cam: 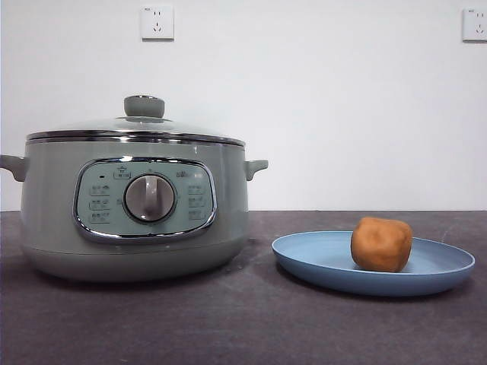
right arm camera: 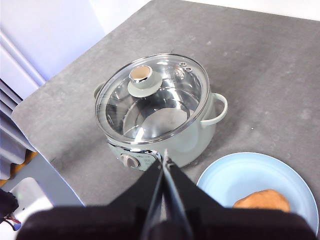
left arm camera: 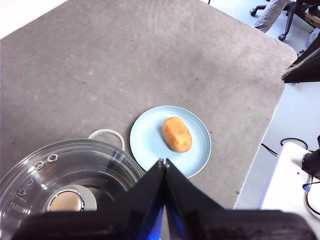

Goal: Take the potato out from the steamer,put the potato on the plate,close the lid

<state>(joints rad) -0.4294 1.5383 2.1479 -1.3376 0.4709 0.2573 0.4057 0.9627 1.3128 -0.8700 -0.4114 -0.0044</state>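
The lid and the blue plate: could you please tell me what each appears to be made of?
The lid looks like clear glass with a polished steel rim: the shiny metal inner pot shows through it, and the rim reflects light. Its knob appears to be matte pale green plastic. The plate has an even, matte blue surface without glare, probably plastic or melamine, though glazed ceramic cannot be ruled out.

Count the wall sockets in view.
2, both in the front view: one white wall socket above the sage-green steamer, another at the top right edge. Others may be hidden.
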